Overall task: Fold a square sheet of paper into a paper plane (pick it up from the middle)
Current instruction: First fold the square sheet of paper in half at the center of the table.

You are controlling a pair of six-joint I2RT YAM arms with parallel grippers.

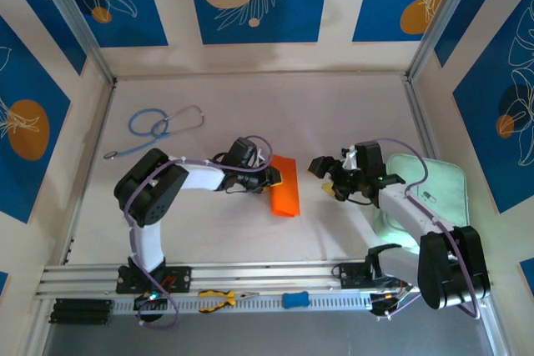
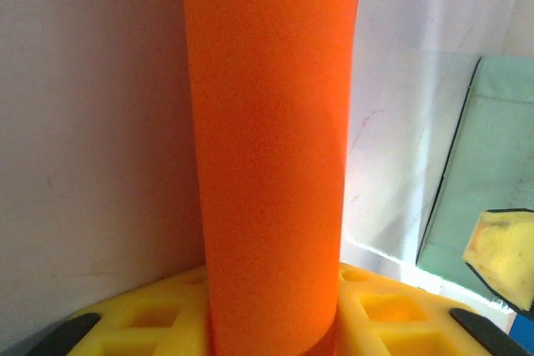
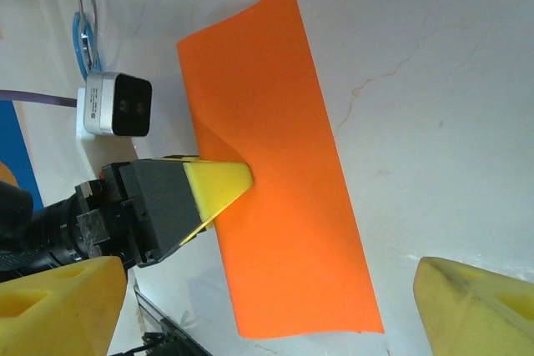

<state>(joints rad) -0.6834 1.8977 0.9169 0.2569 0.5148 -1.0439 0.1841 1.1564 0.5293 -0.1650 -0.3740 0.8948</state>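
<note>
The square sheet of paper (image 1: 285, 187) is bright orange and lies at the table's middle as a narrow, bulging rectangle, doubled over. No paper plane is in view. My left gripper (image 1: 270, 177) is shut on the sheet's left long edge. In the left wrist view the paper (image 2: 271, 147) rises from between the yellow pads (image 2: 146, 318). My right gripper (image 1: 326, 178) hovers just right of the sheet, open and apart from it. In the right wrist view the paper (image 3: 284, 206) spreads between its two yellow fingertips (image 3: 471, 306), and the left arm's finger (image 3: 219, 185) pinches it.
A blue stethoscope (image 1: 158, 127) lies at the back left. A pale green pad (image 1: 430, 189) sits under the right arm. Yellow-handled pliers (image 1: 222, 298) and a small blue object (image 1: 294, 299) rest on the front rail. Walls close off three sides.
</note>
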